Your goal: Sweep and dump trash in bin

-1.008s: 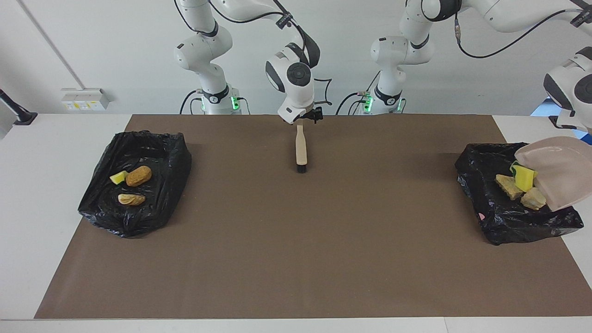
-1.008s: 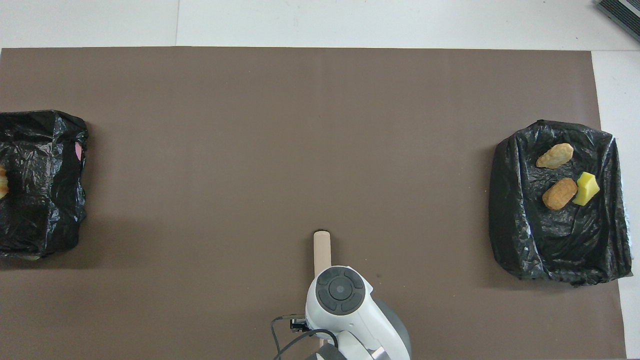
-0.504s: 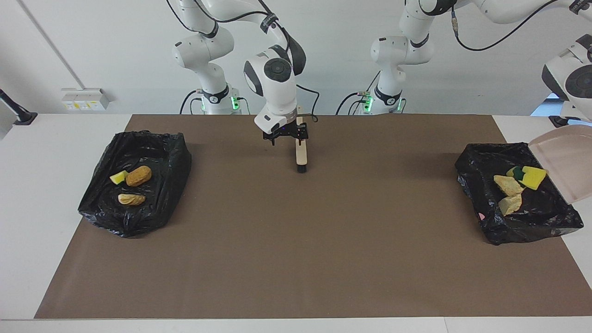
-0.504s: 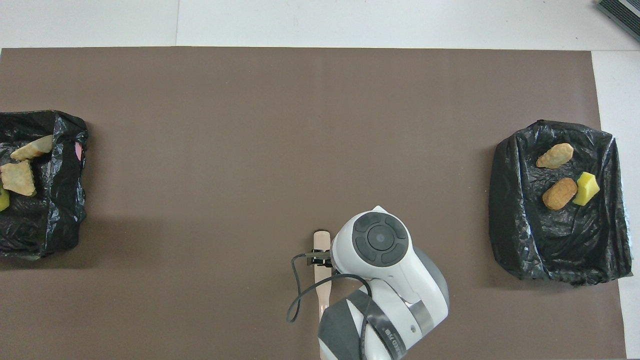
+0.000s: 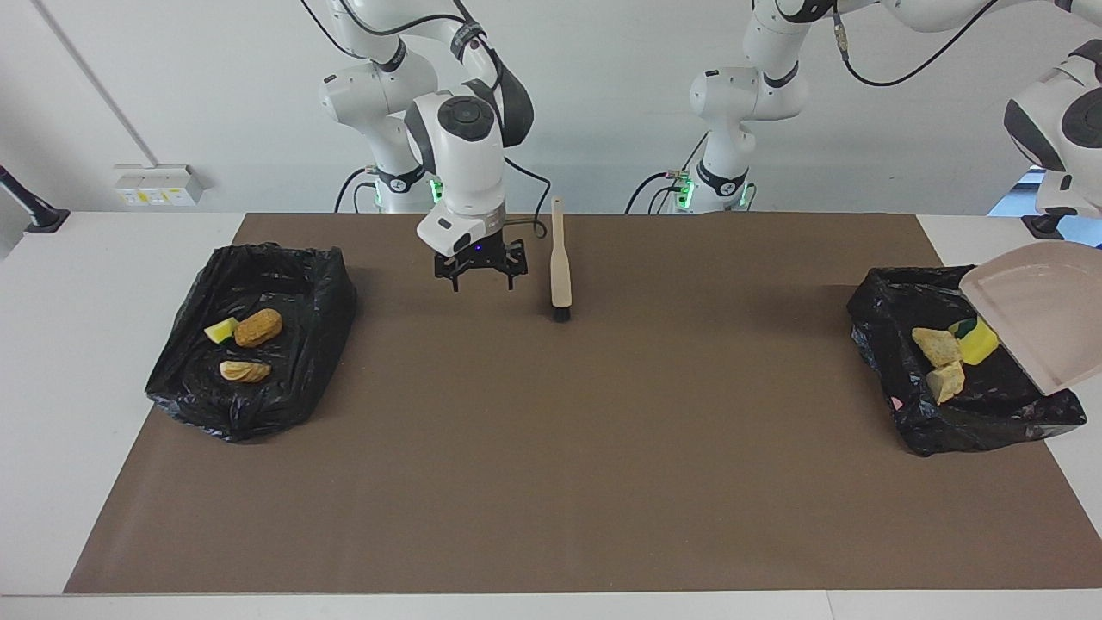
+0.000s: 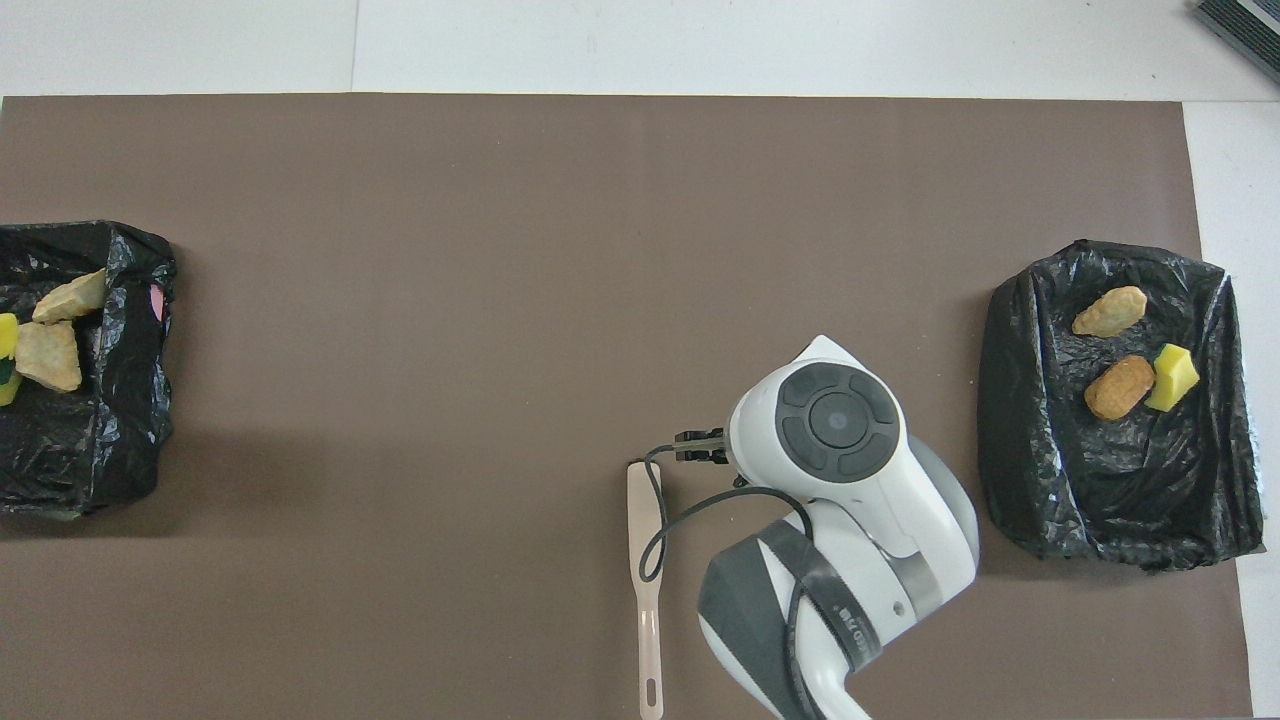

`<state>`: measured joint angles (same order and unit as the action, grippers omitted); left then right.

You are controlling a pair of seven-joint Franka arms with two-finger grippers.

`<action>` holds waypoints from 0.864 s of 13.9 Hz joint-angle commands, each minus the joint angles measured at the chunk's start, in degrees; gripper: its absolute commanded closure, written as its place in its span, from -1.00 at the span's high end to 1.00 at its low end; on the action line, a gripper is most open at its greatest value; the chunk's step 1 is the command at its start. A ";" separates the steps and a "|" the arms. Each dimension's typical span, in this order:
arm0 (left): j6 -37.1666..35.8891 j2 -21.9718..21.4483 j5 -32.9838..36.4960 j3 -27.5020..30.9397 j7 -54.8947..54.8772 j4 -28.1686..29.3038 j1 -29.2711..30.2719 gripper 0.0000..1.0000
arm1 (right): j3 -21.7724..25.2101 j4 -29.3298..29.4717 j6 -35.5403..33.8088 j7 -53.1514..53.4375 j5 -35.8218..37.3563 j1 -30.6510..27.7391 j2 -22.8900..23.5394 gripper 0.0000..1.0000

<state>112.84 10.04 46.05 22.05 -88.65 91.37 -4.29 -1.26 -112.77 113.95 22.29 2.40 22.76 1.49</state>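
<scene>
1. A brown paper mat covered the white table, with one black plastic-lined bin at each end.
2. The bin toward the right arm's end held a brown cork-like lump, a small yellow sponge bit touching it, and a pale beige crumbly chunk lying apart from both.
3. The bin toward the left arm's end held two pale beige foam chunks and a yellow-green sponge piece.
4. The beige-handled brush with black bristles lay flat on the mat at mid-table, close to the robots, with nothing gripping it.
5. The right gripper hung well above the mat beside the brush, its fingers spread wide and empty.
6. The pale pink plastic dustpan was raised and tilted over the bin at the left arm's end; the left gripper itself lay outside both views, clamped narrowly.
</scene>
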 commanded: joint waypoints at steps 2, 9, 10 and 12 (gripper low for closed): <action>-0.35 -1.42 -2.37 0.01 -1.26 0.13 2.08 -1.00 | -0.67 7.72 -8.46 -6.01 1.03 -5.52 -1.22 1.00; -0.78 -2.92 -15.79 -0.25 -0.65 1.79 3.06 -1.00 | 0.03 12.39 -12.43 -10.86 1.03 -12.30 -5.27 1.00; -1.22 -3.27 -16.69 -0.42 0.39 2.75 2.36 -1.00 | 0.21 13.53 -13.13 -10.86 1.12 -12.73 -5.27 1.00; -2.36 -4.23 -16.87 -4.44 7.48 6.00 2.26 -1.00 | 0.38 16.43 -15.68 -11.12 1.03 -13.79 -5.27 1.00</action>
<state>111.87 8.22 29.83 20.44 -86.68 93.51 -1.24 -0.69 -99.33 101.04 12.28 2.66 10.35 -3.96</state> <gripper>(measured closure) 0.687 0.000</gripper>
